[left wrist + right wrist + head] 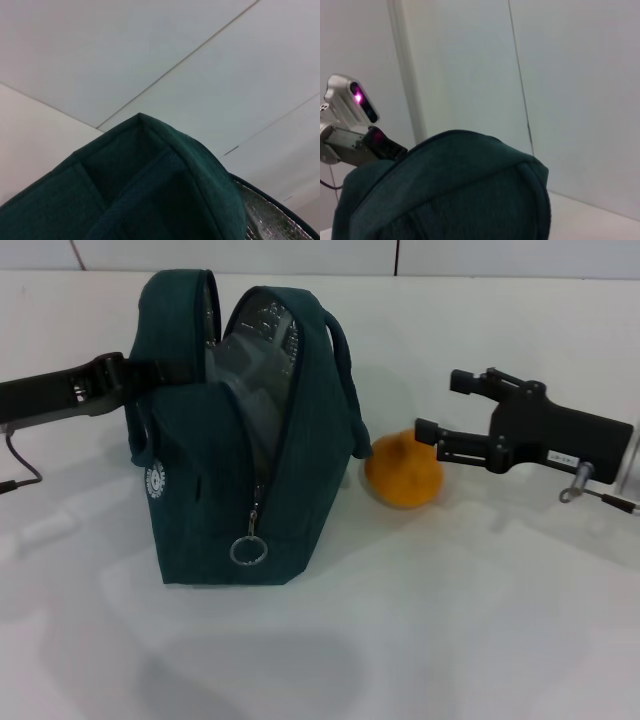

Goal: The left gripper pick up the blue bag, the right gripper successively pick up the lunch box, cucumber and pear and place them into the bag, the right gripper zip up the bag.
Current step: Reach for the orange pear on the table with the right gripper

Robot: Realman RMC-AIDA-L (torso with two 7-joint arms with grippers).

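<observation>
Lying beside right tool (pixel 435 405): pear (pixel 402 473)

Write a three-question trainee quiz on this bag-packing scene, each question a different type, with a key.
1. True or false: the blue bag is zipped shut.
2. Multiple choice: the pear is (A) inside the bag, (B) on the table between the bag and the right gripper, (C) in the left gripper.
3. Fill in: the left gripper is at the bag's ____.

Key:
1. False; its top gapes, showing silver lining.
2. B
3. handle, on the robot's left side.
</observation>
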